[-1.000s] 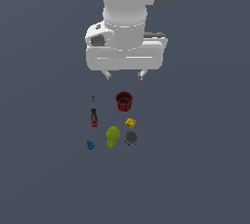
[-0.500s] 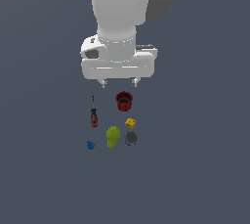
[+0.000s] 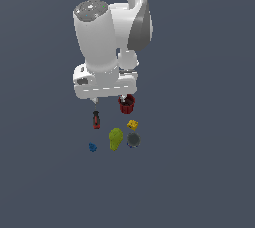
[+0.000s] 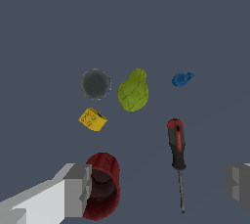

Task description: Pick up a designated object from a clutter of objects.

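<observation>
Now my end effector (image 4: 156, 189) is wide open above the screwdriver (image 4: 177, 145), which lies flat on the counter (image 4: 49, 22), far from any visible edge, just beside the red cup (image 4: 102, 185). I think one finger (image 4: 73, 189) could strike this cup when I descend, because it hangs right beside its rim.

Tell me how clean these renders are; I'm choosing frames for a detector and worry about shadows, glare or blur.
Exterior view: flat, even light, no cast shadows or glare, but the arm hides part of the screwdriver. Wrist view: soft but unblurred, the screwdriver, red cup and pear-like lump show plainly; the gripper fingers are cropped at the edges.
</observation>
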Controlling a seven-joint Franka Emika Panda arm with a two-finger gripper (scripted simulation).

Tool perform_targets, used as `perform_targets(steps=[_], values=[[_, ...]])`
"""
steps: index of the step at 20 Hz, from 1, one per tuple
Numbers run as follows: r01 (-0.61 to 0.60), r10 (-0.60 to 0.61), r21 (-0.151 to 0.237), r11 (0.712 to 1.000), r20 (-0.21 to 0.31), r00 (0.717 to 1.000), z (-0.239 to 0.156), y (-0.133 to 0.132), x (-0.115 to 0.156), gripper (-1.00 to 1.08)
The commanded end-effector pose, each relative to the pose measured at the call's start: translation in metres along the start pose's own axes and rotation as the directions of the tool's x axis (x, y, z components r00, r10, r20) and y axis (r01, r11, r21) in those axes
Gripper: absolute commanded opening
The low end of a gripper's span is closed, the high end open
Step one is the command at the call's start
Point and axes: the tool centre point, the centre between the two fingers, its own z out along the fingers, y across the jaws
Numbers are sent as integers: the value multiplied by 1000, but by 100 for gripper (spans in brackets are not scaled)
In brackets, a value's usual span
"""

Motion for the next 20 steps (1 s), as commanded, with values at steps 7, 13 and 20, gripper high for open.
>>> perform_targets(steps=[7,13,20], values=[[61,-61,0,998,4,998,84,54,-38,100],[95,-95,-7,995,10,995,128,81,-71,100],[119,-119,-14,993,17,993,156,98,-97,100]])
